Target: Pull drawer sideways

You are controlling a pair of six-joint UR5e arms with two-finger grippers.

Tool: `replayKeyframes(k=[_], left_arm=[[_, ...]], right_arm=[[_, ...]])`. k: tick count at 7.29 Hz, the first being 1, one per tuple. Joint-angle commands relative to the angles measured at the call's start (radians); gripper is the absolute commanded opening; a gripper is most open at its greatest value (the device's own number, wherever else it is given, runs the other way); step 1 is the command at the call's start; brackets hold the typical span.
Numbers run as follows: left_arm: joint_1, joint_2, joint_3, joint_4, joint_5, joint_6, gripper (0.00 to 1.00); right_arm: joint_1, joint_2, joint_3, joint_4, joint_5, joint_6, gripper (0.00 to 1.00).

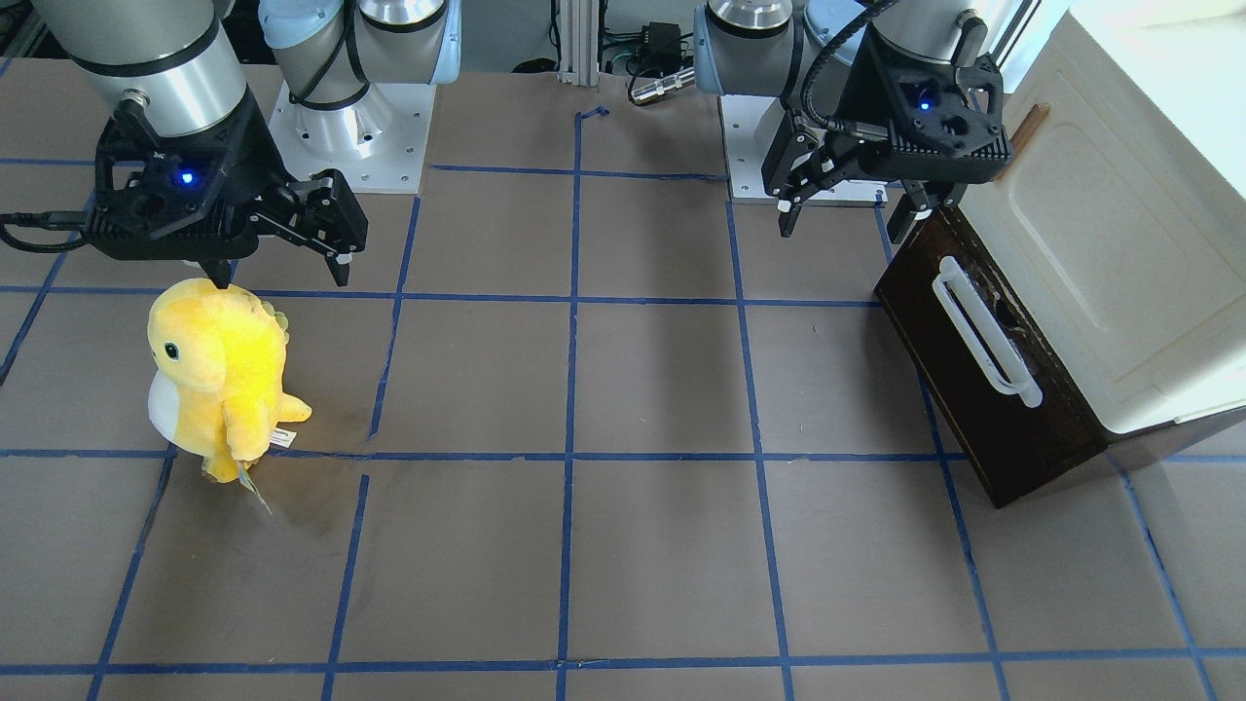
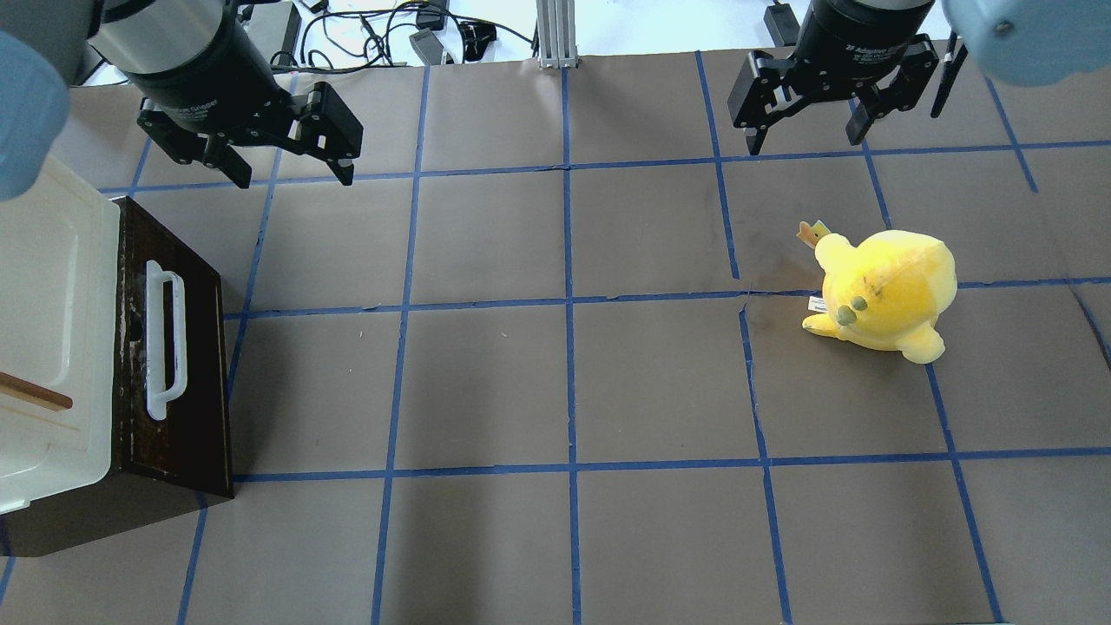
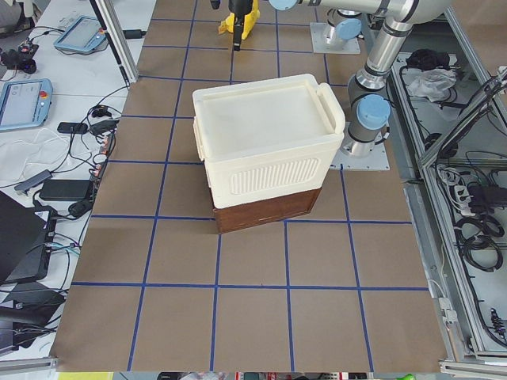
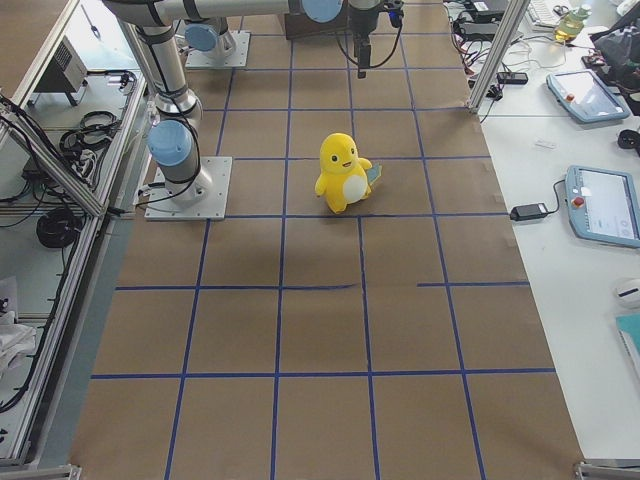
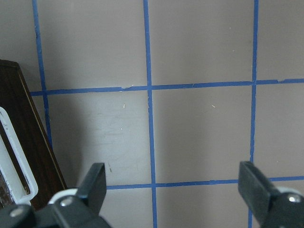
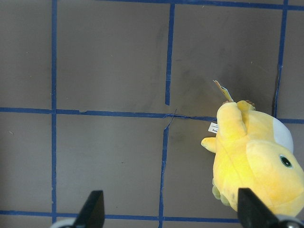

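Note:
The drawer has a dark brown wooden front and a long white bar handle. It sits shut under a cream cabinet at the table's left end. It also shows in the front view and at the left edge of the left wrist view. My left gripper is open and empty. It hovers over the table just past the drawer's far end, clear of the handle. It shows open in the front view and the left wrist view. My right gripper is open and empty, far off to the right.
The cream cabinet with a small brown wooden handle sits on top of the drawer. A yellow plush toy stands on the right half, just in front of my right gripper. Blue tape lines grid the brown table.

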Motion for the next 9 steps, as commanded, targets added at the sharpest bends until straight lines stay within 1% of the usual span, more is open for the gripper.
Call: replayKeyframes(k=[1, 4, 5, 6, 8, 9], left_arm=[[0.000, 0.000, 0.000, 0.000, -0.001, 0.000, 1.00], [-0.005, -0.011, -0.002, 0.000, 0.003, -0.012, 1.00], [-0.005, -0.026, 0.007, 0.017, 0.040, -0.021, 1.00], [-0.006, -0.051, 0.000, 0.082, 0.084, -0.111, 1.00], [-0.054, -0.100, -0.013, 0.098, 0.085, -0.385, 1.00], [-0.089, -0.117, -0.040, 0.103, 0.117, -0.503, 1.00]], right_arm=[[0.000, 0.000, 0.000, 0.000, 0.000, 0.000, 1.00], [0.000, 0.000, 0.000, 0.000, 0.000, 0.000, 1.00], [0.000, 0.000, 0.000, 0.000, 0.000, 0.000, 1.00], [0.000, 0.000, 0.000, 0.000, 0.000, -0.001, 1.00], [0.000, 0.000, 0.000, 0.000, 0.000, 0.000, 1.00], [0.000, 0.000, 0.000, 0.000, 0.000, 0.000, 1.00]])
